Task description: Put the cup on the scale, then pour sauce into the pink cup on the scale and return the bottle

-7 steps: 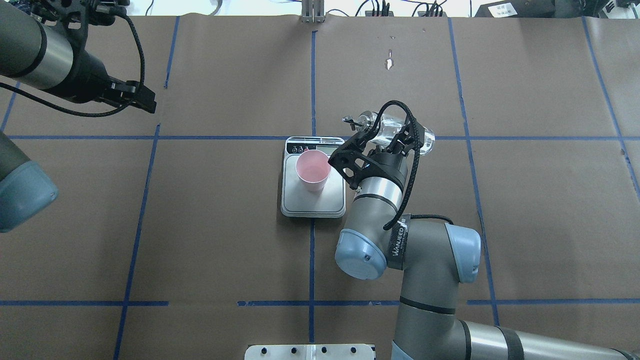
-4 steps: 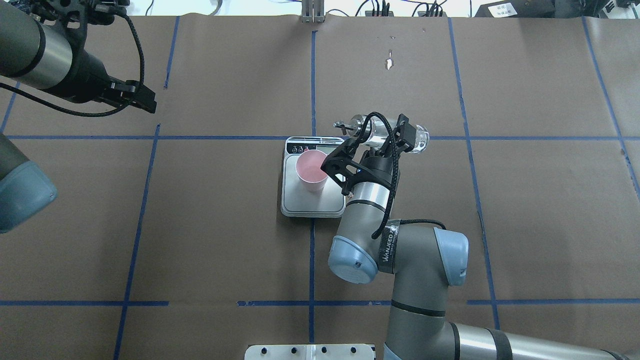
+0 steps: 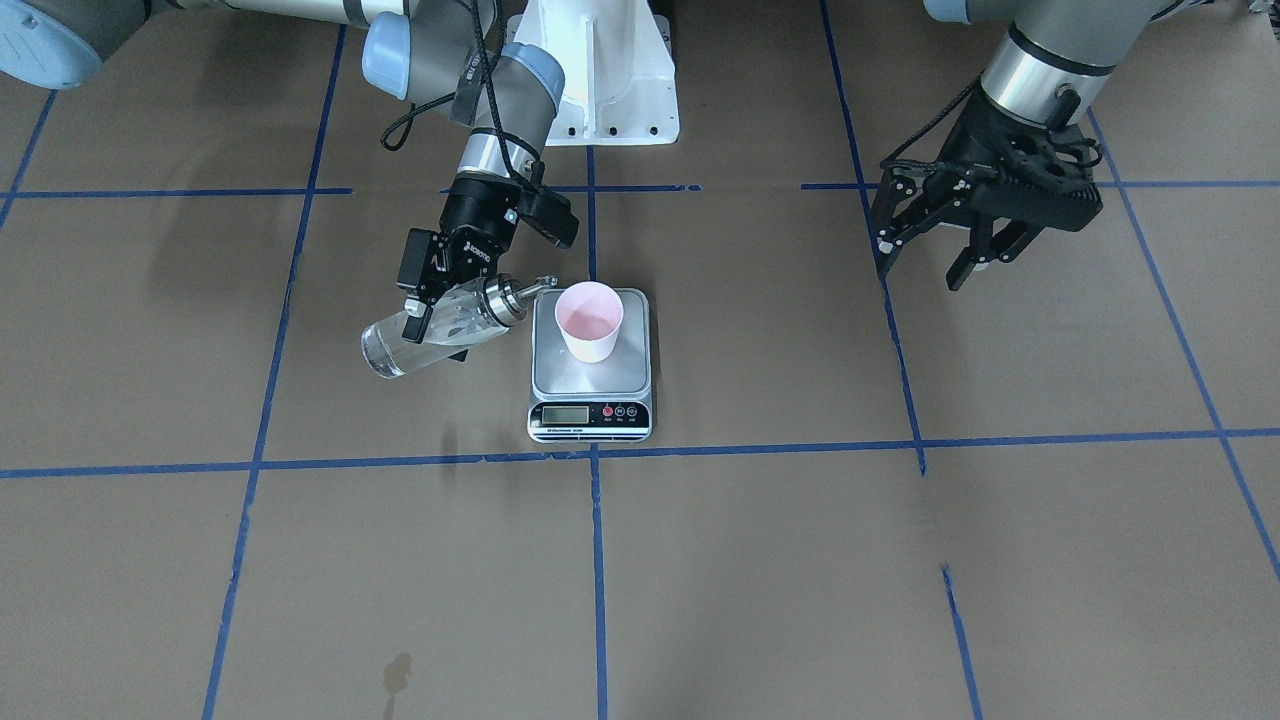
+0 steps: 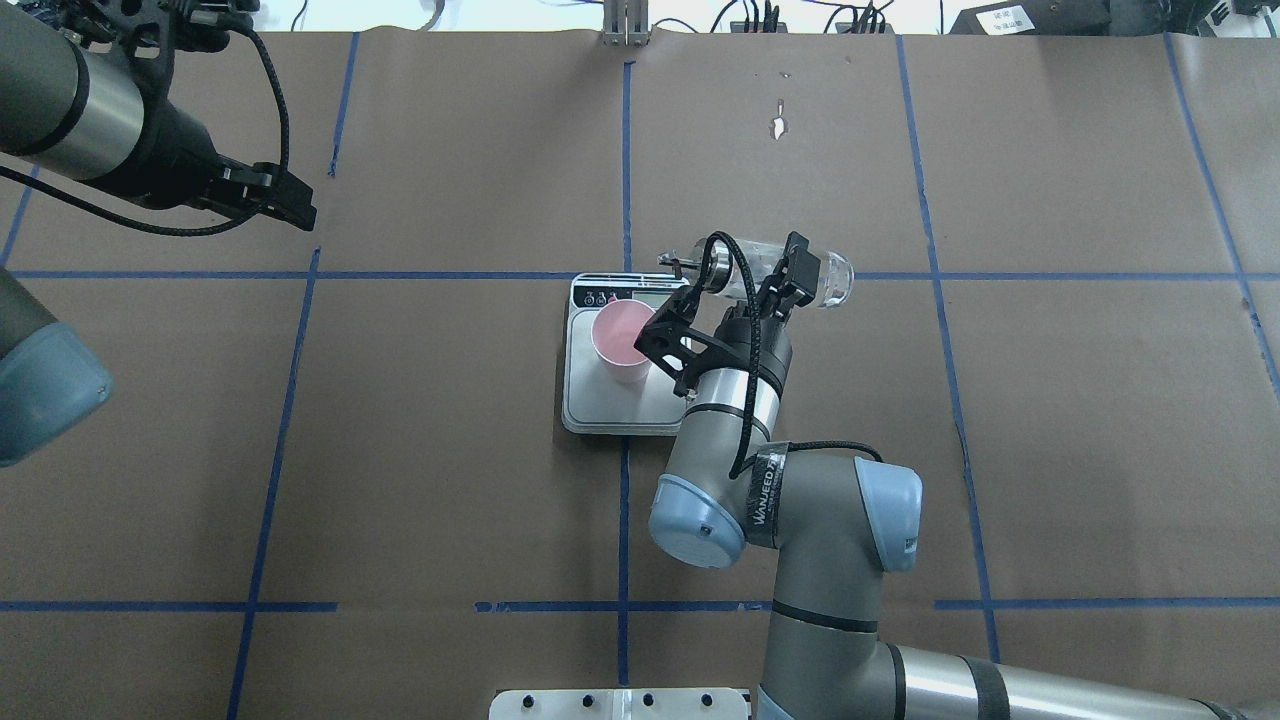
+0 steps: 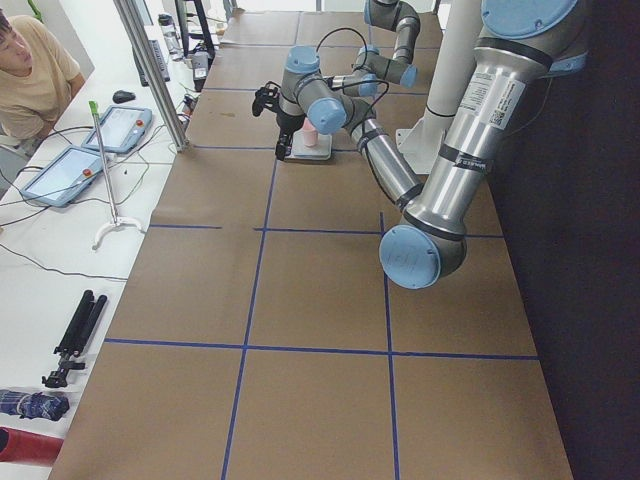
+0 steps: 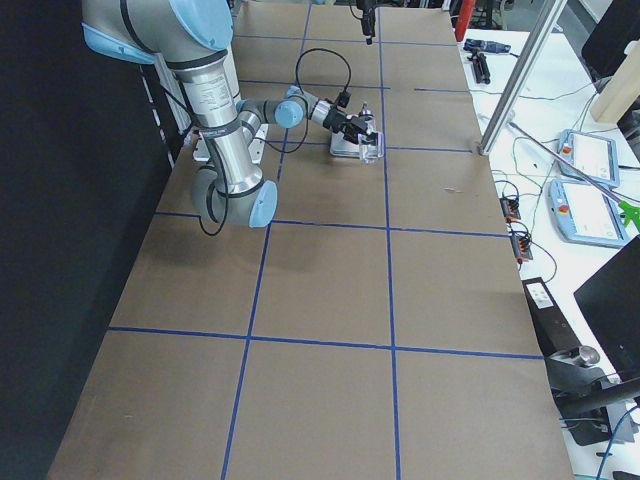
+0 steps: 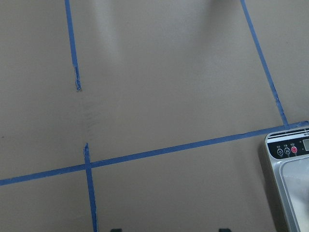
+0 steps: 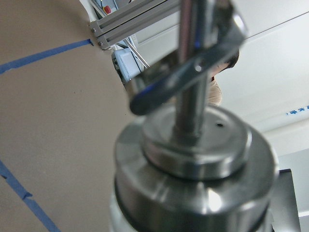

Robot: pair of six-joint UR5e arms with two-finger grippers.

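bottle tipped on its side next to the cup on the scale

the right gripper has its fingers clamped on the glass body of the bottle and holds it above the table, laid over almost flat. the shiny spout end points at the cup, with its tip just beside the cup's rim on the robot's right. the bottle's base points the other way, further out to the robot's right. the sauce shows clear as water through the glass. i can't tell whether any of it is in the cup.

the cup stands upright on the scale, on the far half of the platform as seen from the robot, near the display strip. the scale sits flat on the brown table, right on one of the blue tape lines.

the left gripper hangs over the table well off to the robot's left, far from the scale. its fingers are spread wide and hold nothing. from its own wrist camera only a corner of the scale shows at the right edge, with the rest taken up by table and tape.
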